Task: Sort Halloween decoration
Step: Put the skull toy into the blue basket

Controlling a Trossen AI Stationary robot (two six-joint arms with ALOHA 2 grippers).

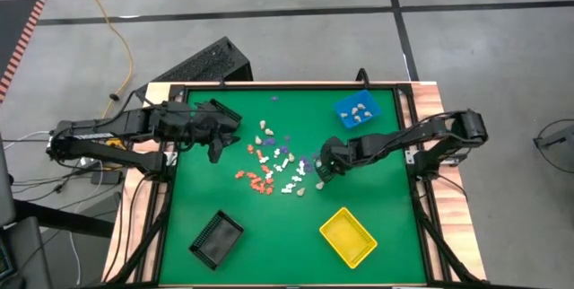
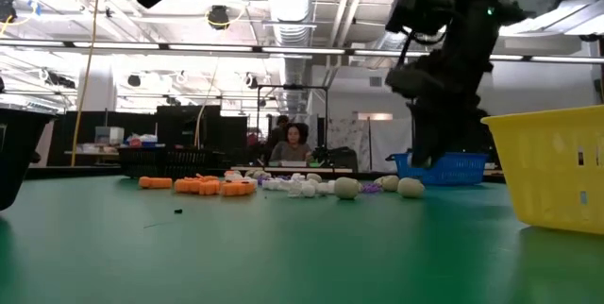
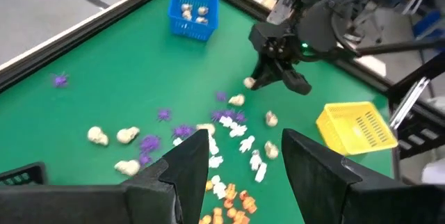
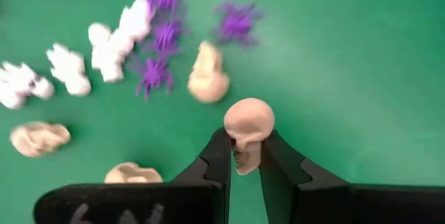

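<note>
Skull (image 4: 248,132), beige and small, sits pinched between the two dark fingers (image 4: 215,165) of the right claw (image 4: 242,163), its lower part in the narrow gap and its round crown standing out past the fingertips. In the high view the right claw (image 1: 321,174) hangs over the right edge of the scatter of decorations (image 1: 273,168) near the middle of the green bench (image 1: 377,190).

Just beyond the held skull lie another beige piece (image 4: 208,73) and a cluster of purple spiders (image 4: 161,40), with white figures (image 4: 111,40) beside them (all loose on the bench, none touching the claw). Orange pieces (image 2: 200,186) lie at the near-left end of the scatter in the low view; white and beige ones lie towards the blue bin (image 2: 444,167).

Blue bin (image 1: 358,109) stands at the far right of the bench with a few beige pieces inside. Yellow bin (image 1: 348,235) sits at the near right, and a black bin (image 1: 216,237) at the near left, both well apart from the scatter.

Left claw (image 1: 218,138) hovers at the left side of the bench, beside the scatter, its fingers (image 3: 188,165) partly open and holding nothing.
</note>
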